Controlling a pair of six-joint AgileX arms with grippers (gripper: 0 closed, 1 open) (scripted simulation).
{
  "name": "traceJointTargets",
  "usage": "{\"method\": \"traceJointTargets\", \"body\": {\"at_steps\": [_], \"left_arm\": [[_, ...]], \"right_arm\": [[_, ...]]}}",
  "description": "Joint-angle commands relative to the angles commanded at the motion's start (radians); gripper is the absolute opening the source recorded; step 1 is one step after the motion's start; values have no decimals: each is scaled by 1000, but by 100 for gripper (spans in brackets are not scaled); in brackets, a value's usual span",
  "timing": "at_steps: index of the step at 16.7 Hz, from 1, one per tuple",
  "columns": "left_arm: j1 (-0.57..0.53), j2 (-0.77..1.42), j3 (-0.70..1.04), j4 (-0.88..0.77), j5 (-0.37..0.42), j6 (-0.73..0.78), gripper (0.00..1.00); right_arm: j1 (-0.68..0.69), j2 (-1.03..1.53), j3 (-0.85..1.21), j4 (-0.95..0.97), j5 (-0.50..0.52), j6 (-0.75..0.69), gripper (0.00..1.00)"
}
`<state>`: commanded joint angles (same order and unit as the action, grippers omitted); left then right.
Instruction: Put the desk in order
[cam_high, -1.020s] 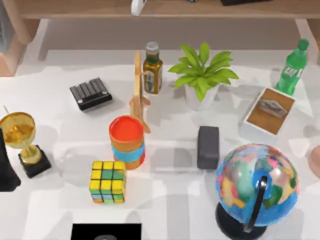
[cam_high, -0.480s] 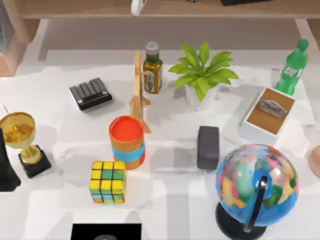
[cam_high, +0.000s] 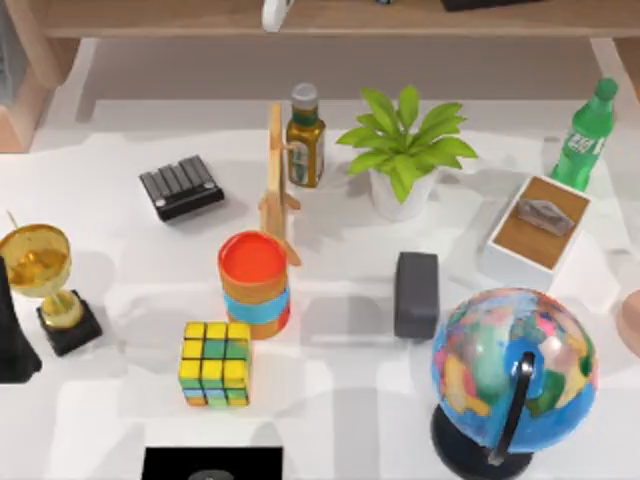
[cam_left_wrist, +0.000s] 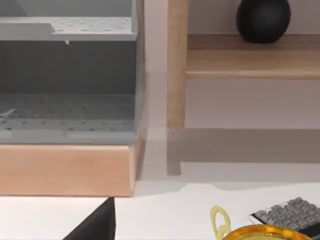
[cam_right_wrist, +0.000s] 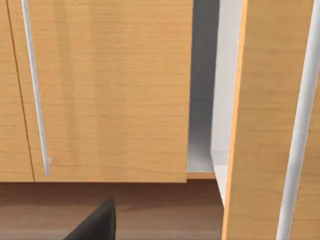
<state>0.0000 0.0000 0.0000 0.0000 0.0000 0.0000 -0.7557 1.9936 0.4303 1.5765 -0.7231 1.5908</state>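
While pincer states cannot be told, glossy round globe (cam_high: 513, 367) crowds smooth white desk (cam_high: 350, 400)

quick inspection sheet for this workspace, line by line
surface: white desk, crowded.
job's things: gold trophy, Rubik's cube, red-topped cylinder, globe, dark grey block, black keypad.
clutter: potted plant, brown bottle, green bottle, white tray, wooden stand.
claws: dark part at the left wrist view's edge and at the right wrist view's edge; fingers cannot be judged.
cables: nothing seen.
surroundings: wooden shelf behind; cabinet doors, one ajar.
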Motion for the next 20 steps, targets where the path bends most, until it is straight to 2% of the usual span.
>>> {"method": "traceJointTargets", "body": {"at_steps": [6,11,15,20], "left_arm": [[0,0,0,0,0,0,100],[0,0,0,0,0,0,100],[0,0,0,0,0,0,100],[0,0,0,0,0,0,100]], "right_arm": [[0,0,6,-4,3,-1,100],[57,28,75,-49,57,-1,100],[59,29,78,-51,60,-1,100],[59,29,78,-51,60,-1,62]]}}
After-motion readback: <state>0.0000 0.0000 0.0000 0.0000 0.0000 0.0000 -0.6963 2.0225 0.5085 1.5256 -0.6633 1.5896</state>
